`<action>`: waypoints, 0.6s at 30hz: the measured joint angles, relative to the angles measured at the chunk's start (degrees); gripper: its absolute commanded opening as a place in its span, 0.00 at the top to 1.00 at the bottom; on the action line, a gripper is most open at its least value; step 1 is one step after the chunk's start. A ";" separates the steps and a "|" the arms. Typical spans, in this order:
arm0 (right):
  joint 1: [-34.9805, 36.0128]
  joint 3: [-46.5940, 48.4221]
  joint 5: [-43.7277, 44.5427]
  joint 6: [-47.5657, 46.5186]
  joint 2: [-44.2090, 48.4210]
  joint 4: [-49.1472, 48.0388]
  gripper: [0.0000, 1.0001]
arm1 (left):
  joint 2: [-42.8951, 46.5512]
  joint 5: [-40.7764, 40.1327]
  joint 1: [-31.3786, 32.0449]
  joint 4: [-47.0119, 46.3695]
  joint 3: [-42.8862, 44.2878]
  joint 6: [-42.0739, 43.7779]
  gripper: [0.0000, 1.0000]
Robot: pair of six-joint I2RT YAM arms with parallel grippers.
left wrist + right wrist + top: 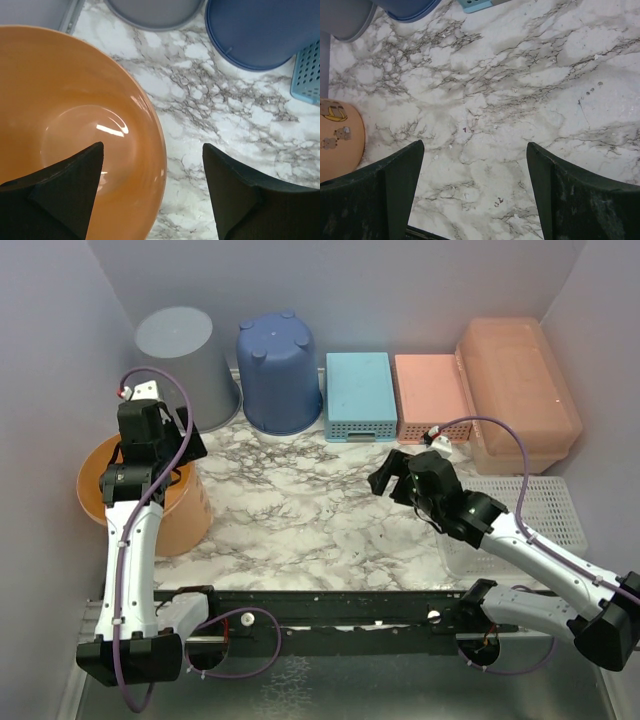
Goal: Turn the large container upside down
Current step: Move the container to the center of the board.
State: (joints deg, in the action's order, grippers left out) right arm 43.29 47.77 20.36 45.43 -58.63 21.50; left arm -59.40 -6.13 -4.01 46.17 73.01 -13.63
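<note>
The large container (520, 390) is the round orange bucket at the left. It shows in all three views. My right gripper (392, 473) is open and empty above the marble table, to the right of the container. In its wrist view the open gripper (472, 165) looks down on bare marble. My left gripper (160, 425) is open and empty over the rim of the round orange bucket (150, 495); in its wrist view the gripper (152, 165) straddles the bucket's rim (157, 150).
Along the back stand an upturned grey bucket (185, 360), an upturned blue bucket (278, 370), a light blue basket (360, 395) and a pink perforated basket (430, 395). A white basket (530, 520) sits at the right under my right arm.
</note>
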 measured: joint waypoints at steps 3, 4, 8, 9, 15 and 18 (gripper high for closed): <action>0.00 0.11 -0.57 0.00 -0.63 0.04 0.12 | 0.66 2.29 0.00 1.49 -1.49 0.17 0.27; 0.00 0.17 -0.61 0.00 -0.74 0.07 0.12 | 0.59 2.97 0.00 2.01 -1.60 0.20 0.30; 0.00 0.85 -0.83 0.02 -1.01 0.22 0.12 | -0.94 5.62 0.00 3.54 -1.86 0.61 0.44; 0.00 0.96 -0.85 0.02 -1.03 0.22 0.12 | -1.46 6.25 0.00 3.67 -2.01 0.66 0.47; 0.00 1.03 -1.05 0.02 -1.09 0.46 0.12 | -3.26 10.73 0.00 4.20 -2.29 0.87 0.66; 0.00 1.03 -1.18 0.02 -1.09 0.48 0.12 | -3.85 12.46 0.00 4.33 -2.45 1.01 0.78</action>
State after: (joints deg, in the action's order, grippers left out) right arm 43.29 48.80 19.18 45.45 -59.72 21.98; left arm -63.24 6.33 -4.01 50.50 70.57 -12.62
